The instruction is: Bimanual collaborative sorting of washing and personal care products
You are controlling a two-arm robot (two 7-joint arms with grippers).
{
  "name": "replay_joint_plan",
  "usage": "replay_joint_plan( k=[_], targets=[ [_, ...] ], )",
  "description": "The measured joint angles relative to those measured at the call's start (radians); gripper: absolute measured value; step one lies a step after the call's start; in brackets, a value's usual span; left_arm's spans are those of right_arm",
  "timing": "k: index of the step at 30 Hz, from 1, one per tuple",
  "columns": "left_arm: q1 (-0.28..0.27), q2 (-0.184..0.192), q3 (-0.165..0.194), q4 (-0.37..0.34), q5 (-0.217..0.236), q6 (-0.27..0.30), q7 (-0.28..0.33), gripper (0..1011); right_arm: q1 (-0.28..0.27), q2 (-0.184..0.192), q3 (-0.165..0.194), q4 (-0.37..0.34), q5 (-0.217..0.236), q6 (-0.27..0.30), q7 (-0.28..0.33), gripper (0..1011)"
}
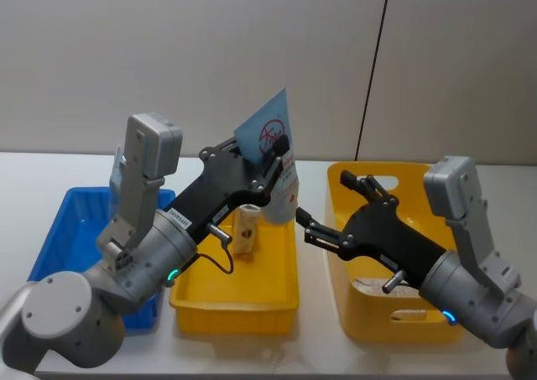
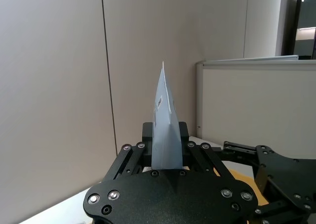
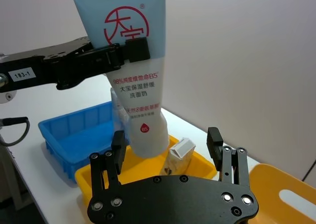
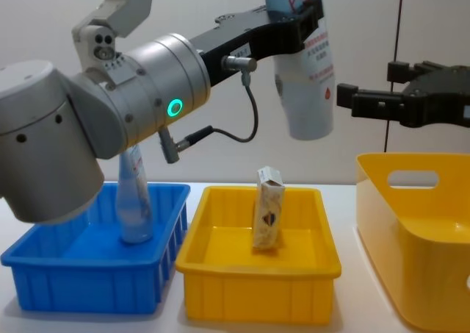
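Note:
My left gripper (image 1: 277, 151) is shut on a pale blue-and-white squeeze tube (image 1: 283, 197) with a red round logo. It holds the tube (image 4: 305, 76) cap down, high above the shallow yellow tray (image 4: 257, 289). In the right wrist view the left gripper (image 3: 126, 53) clamps the tube (image 3: 133, 85) just below the logo. My right gripper (image 1: 323, 202) is open, level with the tube's lower end and a little to its right, apart from it. A cream patterned paper packet (image 4: 268, 208) stands upright in the yellow tray. Another tube (image 4: 134, 193) stands in the blue bin (image 4: 88, 281).
The blue bin (image 1: 59, 237) is at the left, the shallow yellow tray (image 1: 243, 300) is in the middle, and a deep yellow bin (image 1: 369, 317) with handle slots is at the right. All three sit on a white table before a grey wall.

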Motion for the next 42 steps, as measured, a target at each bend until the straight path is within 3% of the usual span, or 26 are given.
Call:
replay_joint_plan(
  k=[42],
  targets=[
    [-0.008, 0.003, 0.022, -0.010, -0.003, 0.000, -0.013, 254, 0.055, -0.006, -0.047, 0.051, 0.021, -0.009, 0.036, 1002]
  ],
)
